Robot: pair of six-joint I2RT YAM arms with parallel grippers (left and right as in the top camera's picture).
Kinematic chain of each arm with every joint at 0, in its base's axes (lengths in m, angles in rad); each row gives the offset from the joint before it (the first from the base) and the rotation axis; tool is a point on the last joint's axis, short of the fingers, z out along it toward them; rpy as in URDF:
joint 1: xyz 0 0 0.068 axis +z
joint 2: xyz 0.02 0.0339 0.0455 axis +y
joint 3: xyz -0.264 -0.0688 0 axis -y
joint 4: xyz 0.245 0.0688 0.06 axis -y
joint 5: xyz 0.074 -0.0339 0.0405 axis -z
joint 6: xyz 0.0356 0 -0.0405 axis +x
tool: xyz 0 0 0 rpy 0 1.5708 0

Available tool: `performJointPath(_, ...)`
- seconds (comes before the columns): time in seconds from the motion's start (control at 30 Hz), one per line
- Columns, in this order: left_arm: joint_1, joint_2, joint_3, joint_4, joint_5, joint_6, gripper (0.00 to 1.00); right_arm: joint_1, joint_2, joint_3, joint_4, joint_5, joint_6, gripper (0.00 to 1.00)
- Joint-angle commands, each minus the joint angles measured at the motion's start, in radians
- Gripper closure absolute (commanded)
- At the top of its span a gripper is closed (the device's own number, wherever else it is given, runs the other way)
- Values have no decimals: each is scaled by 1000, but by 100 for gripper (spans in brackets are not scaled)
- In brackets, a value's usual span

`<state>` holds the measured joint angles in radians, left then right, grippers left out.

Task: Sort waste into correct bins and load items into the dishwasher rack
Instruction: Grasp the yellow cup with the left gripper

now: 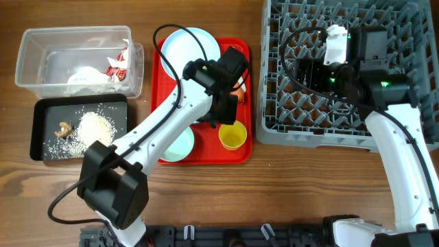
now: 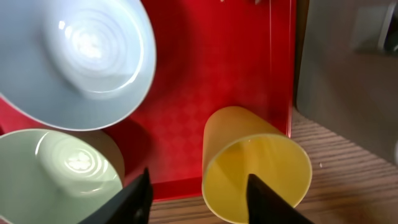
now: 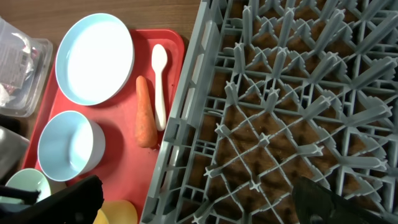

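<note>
My left gripper hangs over the small yellow cup on the red tray. Its jaws are open: one finger is over the cup's mouth, the other outside its left wall, not touching. The pale blue bowl and pale green bowl lie beside it. Plate, carrot and white spoon rest further up the tray. My right gripper hovers open and empty above the grey dishwasher rack.
The clear tub at the back left holds the wrapper and tissue. The black tray in front of it holds rice grains and a brown bit. The red tray nearly touches the rack.
</note>
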<state>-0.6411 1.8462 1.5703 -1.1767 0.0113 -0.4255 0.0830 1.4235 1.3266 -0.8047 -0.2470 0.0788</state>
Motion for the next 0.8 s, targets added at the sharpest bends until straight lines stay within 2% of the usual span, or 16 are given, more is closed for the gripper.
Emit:
performJointPath(0.0,-22,4,-51,18,56,30,54,-3,11,21,1,-16,2,0)
performJointPath(0.1,-39,4,-83,45,56,30,54,-3,11,21,0,-16,2,0)
performJointPath(0.23,-56,4,-133,113,56,29,61,-3,11,21,-1,-16,2,0)
performJointPath(0.37,-57,4,-180,157,55,29,64,-3,11,21,-1,-16,2,0)
performJointPath(0.47,-57,4,-187,176,55,29,77,-3,11,21,-1,-16,2,1)
performJointPath(0.63,-57,4,-187,201,55,26,88,-3,11,21,-1,-16,2,0)
performJointPath(0.7,-57,4,-187,207,55,26,96,-3,11,21,-1,-16,2,0)
performJointPath(0.77,-55,4,-187,218,56,26,96,-3,11,21,0,-17,4,0)
